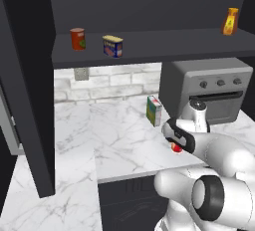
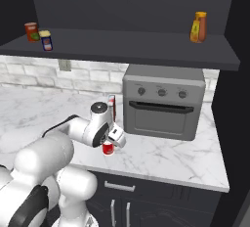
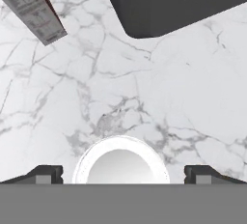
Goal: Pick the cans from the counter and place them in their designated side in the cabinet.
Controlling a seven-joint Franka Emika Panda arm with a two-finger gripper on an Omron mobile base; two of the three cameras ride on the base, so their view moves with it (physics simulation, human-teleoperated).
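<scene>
Released and spread wide, our tool hangs straight above the short red can, whose white top sits between the two fingertips in the hand view; neither tip touches it, so nothing is held. Going left to right along the cabinet shelf, we see a darker orange-red can at the far left, the boxy tin with its yellow top just beside it, and an orange bottle well apart at the right end. Below on the worktop, the green-and-white carton stands upright to the left of the grey oven, and the red can stands nearer the front edge, in front of both. We judge that the boxy tin is already shelved and that the step in hand is the pick of the red can. The next move calls for lowering until the fingertips straddle the can's sides, closing squarely on it, then lifting clear of the carton and oven before reaching up to the shelf, presumably its left side.
</scene>
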